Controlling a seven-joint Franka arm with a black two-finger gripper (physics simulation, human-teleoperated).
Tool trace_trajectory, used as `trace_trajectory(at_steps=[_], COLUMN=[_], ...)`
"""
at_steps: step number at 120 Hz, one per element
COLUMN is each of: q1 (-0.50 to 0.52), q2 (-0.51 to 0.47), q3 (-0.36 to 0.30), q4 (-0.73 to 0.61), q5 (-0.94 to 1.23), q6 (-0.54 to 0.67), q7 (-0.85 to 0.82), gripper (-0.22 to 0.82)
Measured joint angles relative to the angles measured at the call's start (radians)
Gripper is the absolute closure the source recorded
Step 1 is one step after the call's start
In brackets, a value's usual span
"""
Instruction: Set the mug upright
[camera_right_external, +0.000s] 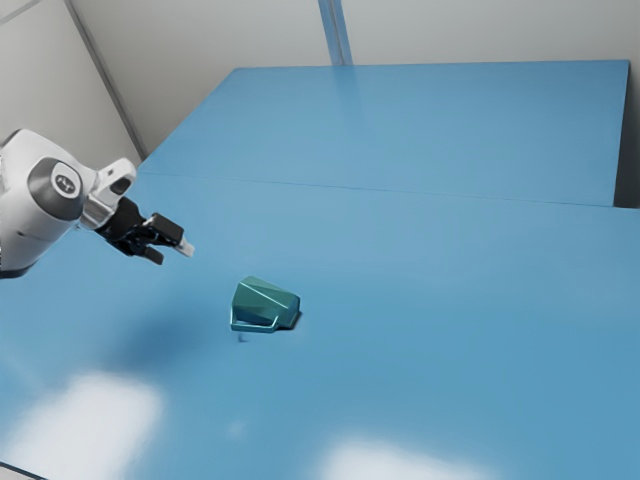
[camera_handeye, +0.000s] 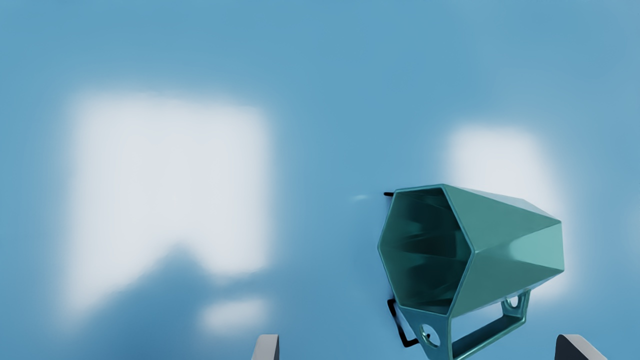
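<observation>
The teal mug (camera_handeye: 510, 250) is lying on its side on the blue counter (camera_right_external: 420, 260) while the gripper (camera_right_external: 173, 253) is hovering nearby, fingers (camera_handeye: 267, 349) standing apart.

The arm (camera_right_external: 35, 215) is cropped, the mug's (camera_handeye: 505, 245) underside hidden.

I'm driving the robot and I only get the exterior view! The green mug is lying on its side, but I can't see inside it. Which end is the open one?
Observer: The wider end. In the wrist view, the mug shows its hollow inside through that end.

Operator: Cool! Is the opening round?

Observer: No, the rim has six straight sides.

Operator: Does the handle have anything funny on it?

Observer: Yes, a round hole at each end: one by the rim, the other toward the mug's narrow end.
</observation>
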Motion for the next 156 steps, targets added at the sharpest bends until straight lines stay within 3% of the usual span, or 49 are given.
trace_trajectory(at_steps=[22, 40, 58, 84, 135, 146, 156], q1=[-0.043, -0.113, -0.12, -0.125, -0.195, -0.216, -0.219], q2=[0.043, 0.047, 0.072, 0.125, 0.134, 0.134, 0.127], q3=[-0.01, -0.031, -0.038, -0.043, -0.118, -0.122, -0.131], q4=[-0.08, -0.146, -0.169, -0.166, -0.175, -0.185, -0.186], q5=[-0.252, -0.368, -0.443, -0.51, -0.696, -0.74, -0.761], q6=[0.103, 0.194, 0.264, 0.319, 0.375, 0.382, 0.39], q7=[0.29, 0.477, 0.624, 0.781, 0.967, 0.995, 1.019], gripper=[0.0, 0.0, 0.0, 0.01, 0.04, 0.11, 0.27])
